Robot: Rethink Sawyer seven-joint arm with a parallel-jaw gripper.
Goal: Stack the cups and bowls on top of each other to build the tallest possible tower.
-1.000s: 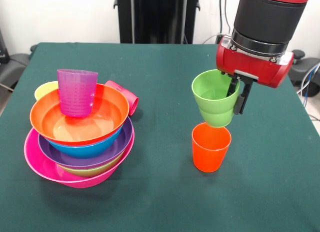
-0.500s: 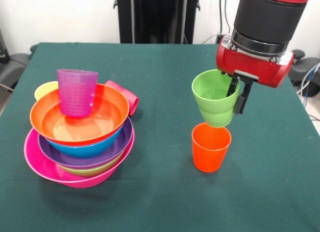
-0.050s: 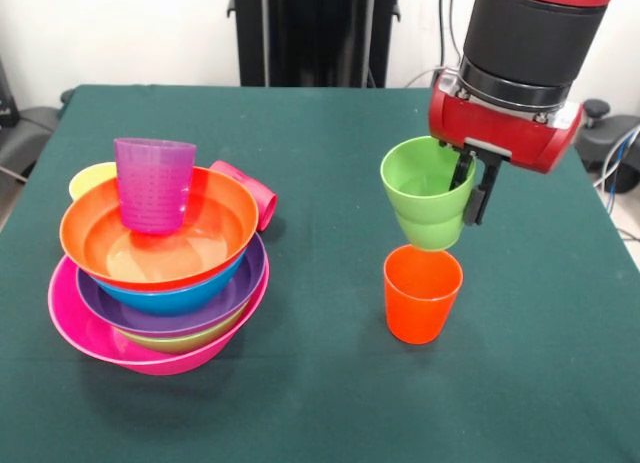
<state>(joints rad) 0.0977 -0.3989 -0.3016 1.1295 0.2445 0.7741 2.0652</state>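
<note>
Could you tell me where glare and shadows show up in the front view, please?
Front view: soft white glare sits inside the orange bowl and on the pink bowl's rim; the stack and the orange cup cast only faint, diffuse shadows on the green table; the held green cup looks evenly lit.

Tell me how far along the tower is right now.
Done: the bowls are nested on the pink bowl, orange bowl on top, with the purple cup standing in it. In hand: the tool grips the green cup by its rim, held tilted just above the orange cup. Left: green and orange cups, plus the yellow cup and pink cup behind the stack.
</note>
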